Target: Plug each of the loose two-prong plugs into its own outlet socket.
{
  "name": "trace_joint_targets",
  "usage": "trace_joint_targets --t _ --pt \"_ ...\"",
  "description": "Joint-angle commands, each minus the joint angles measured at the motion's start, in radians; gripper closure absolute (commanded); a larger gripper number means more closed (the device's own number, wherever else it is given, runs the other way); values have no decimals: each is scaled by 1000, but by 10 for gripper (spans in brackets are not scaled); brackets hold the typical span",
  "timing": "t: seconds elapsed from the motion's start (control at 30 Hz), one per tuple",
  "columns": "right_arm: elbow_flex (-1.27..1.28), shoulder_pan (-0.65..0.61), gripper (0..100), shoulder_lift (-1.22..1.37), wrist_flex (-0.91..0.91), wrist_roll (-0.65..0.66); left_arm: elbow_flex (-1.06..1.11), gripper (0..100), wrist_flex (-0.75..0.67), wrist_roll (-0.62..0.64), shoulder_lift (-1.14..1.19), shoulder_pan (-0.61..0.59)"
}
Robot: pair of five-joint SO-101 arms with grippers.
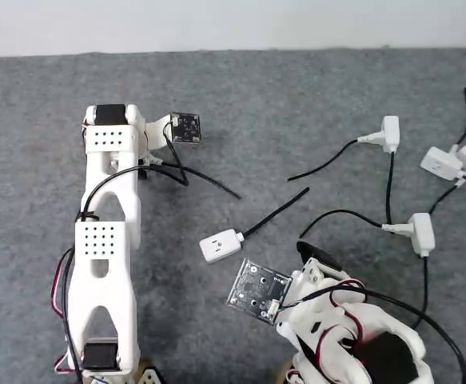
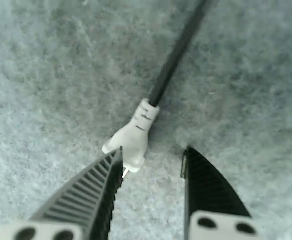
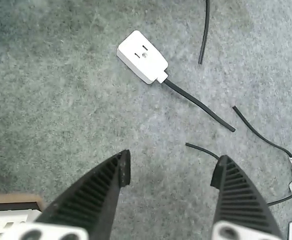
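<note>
Left wrist view shows a white two-prong plug [image 2: 130,142] lying on the grey tabletop [image 2: 45,75], its black cable [image 2: 176,55] leading away from it. The pronged end sits right against one finger of the left gripper [image 2: 153,152]. Those fingers are part open and grip nothing, and the plug lies off to one side of the gap. In the high view the same black cable [image 1: 205,180] comes out from beneath the left arm [image 1: 109,232], which stretches along the left side of the tabletop [image 1: 296,88], and ends loose near the middle.

A white outlet socket [image 1: 221,245] lies near the middle, towards the near edge, with its own cable running a short way up and to the right. In the right wrist view the outlet socket [image 3: 142,63] lies face up with its slots showing, well apart from the right gripper [image 3: 173,156], whose fingers are wide open and empty.

Towards the right edge lie two white corded pieces [image 1: 386,134] [image 1: 416,234]. A pair of white blocks [image 1: 444,162] rests at the edge itself. Whether these are plugs or sockets I cannot tell.
</note>
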Motion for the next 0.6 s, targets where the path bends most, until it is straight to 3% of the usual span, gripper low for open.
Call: trace_joint_targets --t 0.0,0.23,0.57 --pt "-6 -2 731 -5 -12 5 -81 767 -26 34 20 25" --pt "-6 -2 731 -5 -12 5 -191 725 37 29 21 66" --pt "-3 1 731 -5 -12 5 -165 724 3 -12 114 66"
